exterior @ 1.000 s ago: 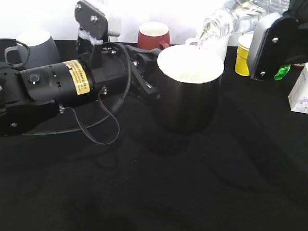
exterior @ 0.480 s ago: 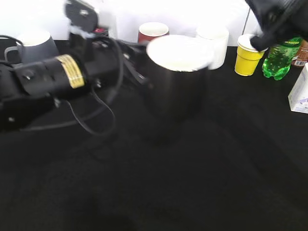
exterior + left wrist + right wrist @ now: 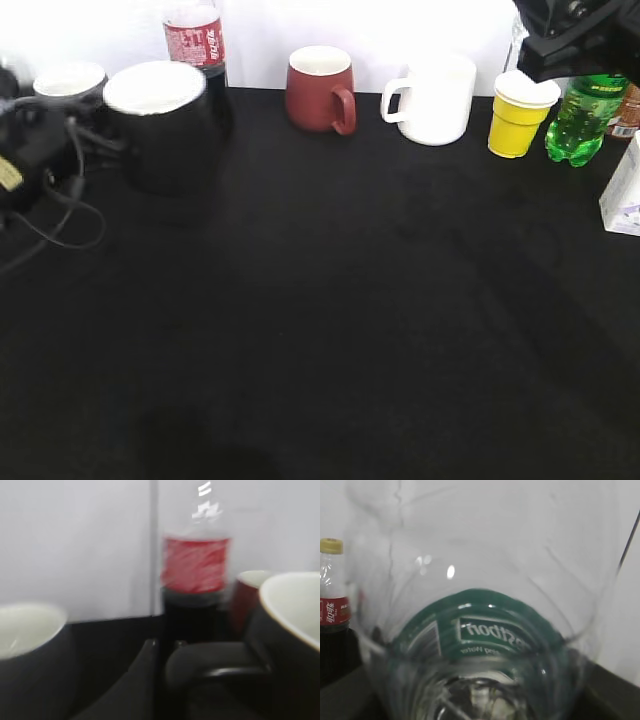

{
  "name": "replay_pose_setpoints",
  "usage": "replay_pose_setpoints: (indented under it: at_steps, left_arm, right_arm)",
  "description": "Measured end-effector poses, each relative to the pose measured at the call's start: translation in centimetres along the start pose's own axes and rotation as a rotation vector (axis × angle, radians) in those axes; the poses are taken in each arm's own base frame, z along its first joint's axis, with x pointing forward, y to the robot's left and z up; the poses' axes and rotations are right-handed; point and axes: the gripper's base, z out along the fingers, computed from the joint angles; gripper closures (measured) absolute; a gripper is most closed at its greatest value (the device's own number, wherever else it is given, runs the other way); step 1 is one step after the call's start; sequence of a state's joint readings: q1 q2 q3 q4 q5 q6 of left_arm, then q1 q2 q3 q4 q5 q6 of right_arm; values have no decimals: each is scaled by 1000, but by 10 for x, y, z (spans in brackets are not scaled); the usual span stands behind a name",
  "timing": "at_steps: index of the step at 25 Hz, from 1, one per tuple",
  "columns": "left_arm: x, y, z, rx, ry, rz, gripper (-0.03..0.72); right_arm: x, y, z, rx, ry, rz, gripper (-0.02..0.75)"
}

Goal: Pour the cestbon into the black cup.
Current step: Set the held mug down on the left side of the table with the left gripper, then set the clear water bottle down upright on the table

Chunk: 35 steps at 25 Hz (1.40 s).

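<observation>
The black cup (image 3: 160, 125), white inside, is at the back left, held above the table. My left gripper (image 3: 95, 140) is shut on its side handle; most of the arm is off the left edge. In the left wrist view the cup (image 3: 290, 630) is on the right and its handle (image 3: 215, 665) lies between my left gripper's (image 3: 165, 647) dark fingers. My right gripper (image 3: 580, 30) is at the top right, shut on the cestbon (image 3: 485, 630), whose clear body and dark green label fill the right wrist view. The bottle hides the right fingers.
A grey mug (image 3: 68, 82) and a cola bottle (image 3: 195, 40) stand behind the black cup. Along the back are a dark red mug (image 3: 320, 90), a white mug (image 3: 435, 100), a yellow cup (image 3: 520, 115) and a green soda bottle (image 3: 578, 125). A white box (image 3: 625, 190) is at the right edge.
The left arm has carried the black cup from the middle back to the far left. The right gripper has tipped the cestbon back up at the top right; it no longer pours.
</observation>
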<state>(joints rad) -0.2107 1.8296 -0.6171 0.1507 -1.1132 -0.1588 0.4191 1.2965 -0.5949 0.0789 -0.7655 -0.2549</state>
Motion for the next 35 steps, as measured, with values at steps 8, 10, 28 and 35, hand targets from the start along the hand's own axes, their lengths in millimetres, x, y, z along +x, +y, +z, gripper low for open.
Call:
replay_pose_setpoints:
  at_steps: [8,10,28,35]
  left_arm:
    - [57,17,25,-93,90,-34,636]
    - [57,16,24,-88,83,-36,608]
    - [-51,-46,-116,214,-104,82,370]
    - [-68,-49,-134,214,-89,158,370]
  right_arm:
    - [0,0,0,0,0,1,246]
    - [0,0,0,0,0,1,246]
    - [106,14,29,55,292,109,246]
    - [183,24,44,123,341,126,246]
